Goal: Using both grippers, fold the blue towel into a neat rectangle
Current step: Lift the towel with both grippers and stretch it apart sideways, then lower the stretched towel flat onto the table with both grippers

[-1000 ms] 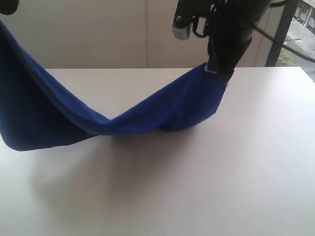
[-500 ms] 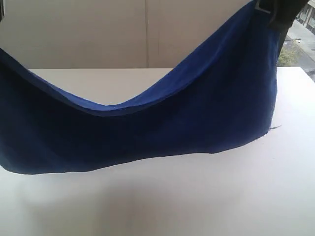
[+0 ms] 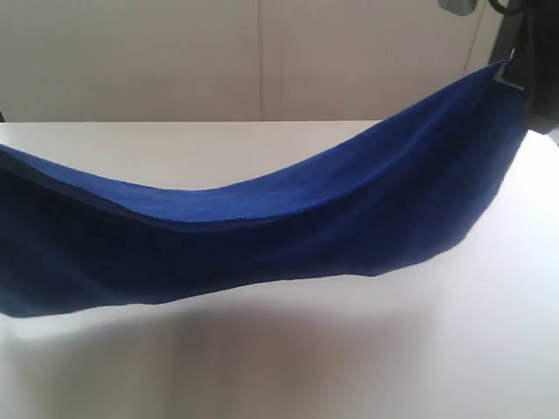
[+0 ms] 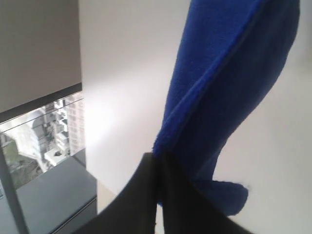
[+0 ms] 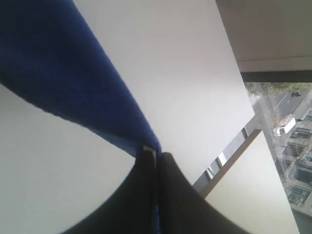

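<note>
Table (image 3: 349,367) surface, white and bare, fills the lower part of the exterior view. Over the table the blue towel (image 3: 262,236) hangs as one long sagging band. Its top hem dips lowest above the table's middle and rises toward both ends. The lower edge hangs just over the table with a soft shadow beneath, and I cannot tell whether it touches.

Half a second ago the towel's right corner was up at the top of the view. It now sits lower and further out past the table's right side. The left end has dropped too, so the sag is shallower and the cloth more stretched. A second ago the towel already hung between the grippers, its right corner held up just right of the middle.

The right gripper (image 3: 511,74) is above the table's far right corner, its jaws pinched tight on the towel's corner (image 5: 155,153). The left gripper (image 4: 157,161), beyond the table's left side, has its jaws closed on the other corner, and the towel (image 4: 219,97) drapes away from it.
</note>
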Tool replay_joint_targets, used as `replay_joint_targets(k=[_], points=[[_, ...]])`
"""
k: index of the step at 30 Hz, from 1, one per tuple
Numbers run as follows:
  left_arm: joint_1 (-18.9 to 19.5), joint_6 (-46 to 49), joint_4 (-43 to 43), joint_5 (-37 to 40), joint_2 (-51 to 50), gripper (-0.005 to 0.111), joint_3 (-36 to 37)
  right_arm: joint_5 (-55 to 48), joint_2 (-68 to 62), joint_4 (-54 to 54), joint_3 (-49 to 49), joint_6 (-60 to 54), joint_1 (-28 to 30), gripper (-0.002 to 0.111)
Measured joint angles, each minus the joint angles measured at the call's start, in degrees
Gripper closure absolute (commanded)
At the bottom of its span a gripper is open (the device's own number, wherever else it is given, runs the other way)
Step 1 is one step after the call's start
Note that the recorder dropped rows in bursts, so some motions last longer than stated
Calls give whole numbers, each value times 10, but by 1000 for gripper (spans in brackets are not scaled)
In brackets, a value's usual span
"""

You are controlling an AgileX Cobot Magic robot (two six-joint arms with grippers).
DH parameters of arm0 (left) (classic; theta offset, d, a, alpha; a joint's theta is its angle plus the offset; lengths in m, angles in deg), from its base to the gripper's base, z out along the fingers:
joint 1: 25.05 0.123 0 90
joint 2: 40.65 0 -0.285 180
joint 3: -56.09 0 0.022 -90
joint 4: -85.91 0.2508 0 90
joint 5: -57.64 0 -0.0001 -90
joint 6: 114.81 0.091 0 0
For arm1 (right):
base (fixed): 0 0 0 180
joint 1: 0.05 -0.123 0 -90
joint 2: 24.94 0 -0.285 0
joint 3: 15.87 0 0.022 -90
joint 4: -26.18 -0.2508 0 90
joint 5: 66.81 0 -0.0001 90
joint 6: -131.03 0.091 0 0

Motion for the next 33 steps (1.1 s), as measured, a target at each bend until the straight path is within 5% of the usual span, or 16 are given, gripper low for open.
replay_joint_targets(k=[15,33], points=[[0,47,-70,23,1,107,0,-1,137,-1,-98,41,0,108],[0,69,-97,-7,-40,107,18,6,102,16,-197,131,0,108]])
